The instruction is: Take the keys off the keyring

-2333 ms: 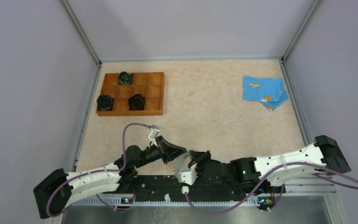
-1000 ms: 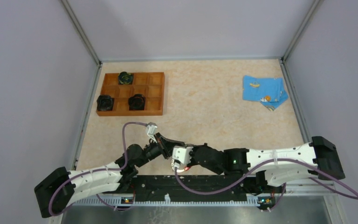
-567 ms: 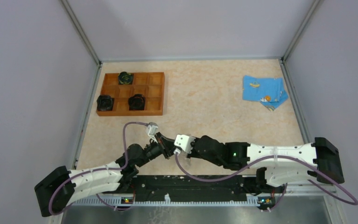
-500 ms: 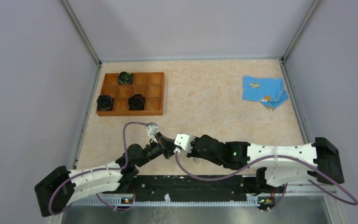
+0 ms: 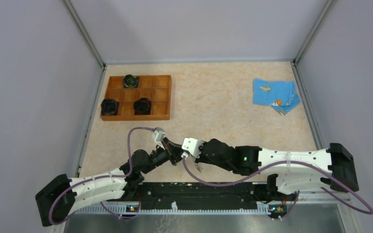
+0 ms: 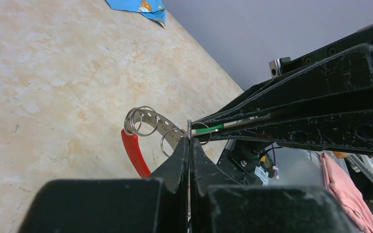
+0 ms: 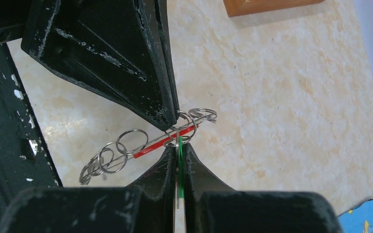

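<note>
Green: the head of the keys [image 6: 209, 128], nipped between the pressed-together fingers of my right pincer [image 7: 179, 148].
My left pincer [image 6: 189, 141]: fingers squeezed together on the thin metal of the keyring [image 6: 161, 124], tip to tip with the right one.
Meeting place: over the table [image 5: 213, 111], nearer me than the wooden tray [image 5: 161, 94], off its near right corner.
Tray: three black pucks [image 5: 142, 106], two in its near row with an empty compartment between them, one in its far row.
Cloth [image 5: 274, 93]: blue, printed, well to the right of the tray.
Keyring's look: a grey perforated strip running into a short red section, with several small wire loops strung on it.
</note>
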Tool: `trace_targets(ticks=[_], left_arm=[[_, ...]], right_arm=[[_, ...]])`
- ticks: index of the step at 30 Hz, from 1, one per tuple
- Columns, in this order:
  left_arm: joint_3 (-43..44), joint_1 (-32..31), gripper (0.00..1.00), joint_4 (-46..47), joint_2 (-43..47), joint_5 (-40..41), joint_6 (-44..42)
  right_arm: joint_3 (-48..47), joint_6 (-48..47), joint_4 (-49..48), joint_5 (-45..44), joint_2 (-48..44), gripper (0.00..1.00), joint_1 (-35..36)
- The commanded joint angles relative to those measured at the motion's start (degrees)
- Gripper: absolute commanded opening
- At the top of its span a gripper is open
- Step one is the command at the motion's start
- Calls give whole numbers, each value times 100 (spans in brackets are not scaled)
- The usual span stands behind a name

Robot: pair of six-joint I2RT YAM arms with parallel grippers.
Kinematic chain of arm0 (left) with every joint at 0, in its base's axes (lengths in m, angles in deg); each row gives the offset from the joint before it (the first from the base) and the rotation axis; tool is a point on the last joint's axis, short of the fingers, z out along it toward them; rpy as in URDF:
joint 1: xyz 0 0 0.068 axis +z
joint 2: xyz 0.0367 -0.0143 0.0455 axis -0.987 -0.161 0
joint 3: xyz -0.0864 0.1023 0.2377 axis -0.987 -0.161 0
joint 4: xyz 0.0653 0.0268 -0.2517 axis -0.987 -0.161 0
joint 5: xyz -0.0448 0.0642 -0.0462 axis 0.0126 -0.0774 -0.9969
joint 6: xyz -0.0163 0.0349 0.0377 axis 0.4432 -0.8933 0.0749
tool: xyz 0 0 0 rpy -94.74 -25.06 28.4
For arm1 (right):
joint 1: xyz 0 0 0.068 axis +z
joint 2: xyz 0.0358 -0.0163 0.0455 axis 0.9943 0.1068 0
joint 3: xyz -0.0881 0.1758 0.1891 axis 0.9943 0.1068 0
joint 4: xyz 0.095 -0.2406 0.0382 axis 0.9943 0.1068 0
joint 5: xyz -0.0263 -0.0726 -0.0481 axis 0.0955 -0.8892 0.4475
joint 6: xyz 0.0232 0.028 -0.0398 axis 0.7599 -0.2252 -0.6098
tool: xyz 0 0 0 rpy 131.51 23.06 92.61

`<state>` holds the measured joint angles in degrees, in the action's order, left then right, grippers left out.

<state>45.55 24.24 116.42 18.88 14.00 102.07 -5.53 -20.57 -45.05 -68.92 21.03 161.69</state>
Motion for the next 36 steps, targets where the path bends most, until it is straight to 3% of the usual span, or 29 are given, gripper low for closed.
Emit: trace_targets(ticks=[1,36], left_arm=[[124,-82,0,-513,162,-45,-283],[318,-73,0,-1238,59,-219,-723]], right_arm=[[-439,-35,-352,-190,-302,0,-96],[-659,-273,127,-220,-432,0,-105]])
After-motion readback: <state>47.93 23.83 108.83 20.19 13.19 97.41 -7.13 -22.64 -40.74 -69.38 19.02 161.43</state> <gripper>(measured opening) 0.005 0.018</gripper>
